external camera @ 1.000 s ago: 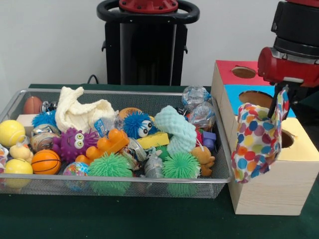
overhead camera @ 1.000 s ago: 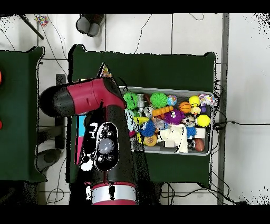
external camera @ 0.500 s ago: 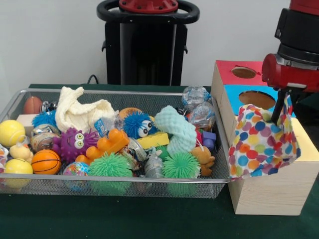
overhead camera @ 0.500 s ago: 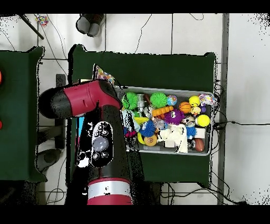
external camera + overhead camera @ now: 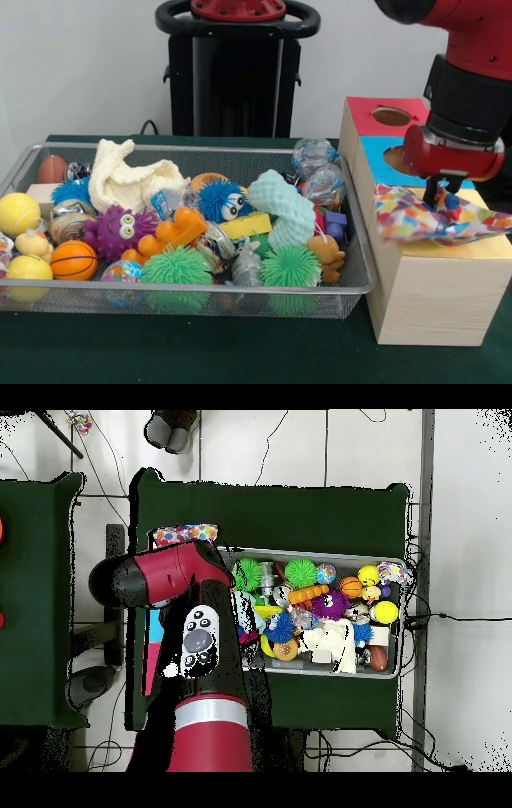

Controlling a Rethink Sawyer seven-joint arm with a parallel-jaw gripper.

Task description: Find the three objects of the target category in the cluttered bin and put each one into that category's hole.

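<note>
Cloth (image 5: 436, 220), hanging a second earlier, lay spread over yellow box (image 5: 436, 296), covering hole; gripper (image 5: 438, 200) grip unclear. Not yet through; none visible in bin (image 5: 192, 300).

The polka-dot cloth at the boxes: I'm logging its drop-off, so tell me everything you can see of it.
The polka-dot cloth is soft white fabric printed with multicoloured dots. It lies crumpled and spread flat across the yellow-faced box, covering its hole and overhanging the top's edges. The end effector reaches down into its middle. From overhead, only a strip shows beyond the arm.

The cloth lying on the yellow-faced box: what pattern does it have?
White cloth with multicoloured polka dots; front view.
</note>
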